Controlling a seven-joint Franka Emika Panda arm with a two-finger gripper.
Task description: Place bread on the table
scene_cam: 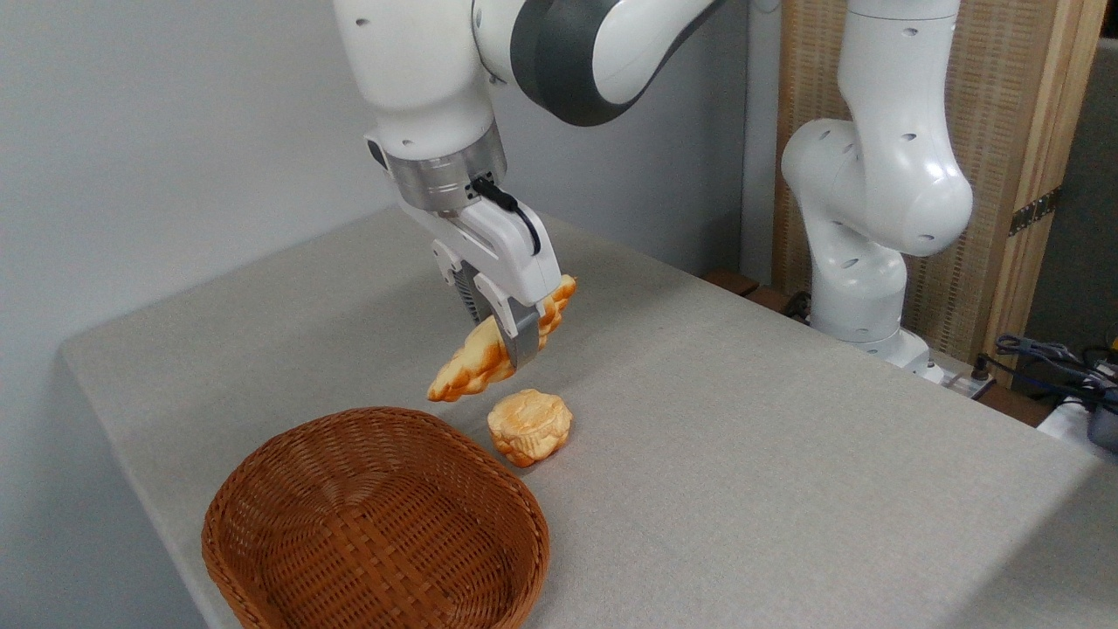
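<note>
The bread (472, 365), a long braided golden loaf, hangs tilted in the air above the table (742, 419), its lower end at the left. My gripper (511, 345) is shut on the loaf's middle, and its fingers hide part of the loaf. The loaf hangs just behind and above the small round bun (530, 425), clear of the table surface.
A brown wicker basket (376, 524) with nothing in it stands at the table's front left corner. The flower-shaped bun lies just beyond its back right rim. The arm's white base (865, 288) stands at the back right, with cables (1057, 367) at the far right edge.
</note>
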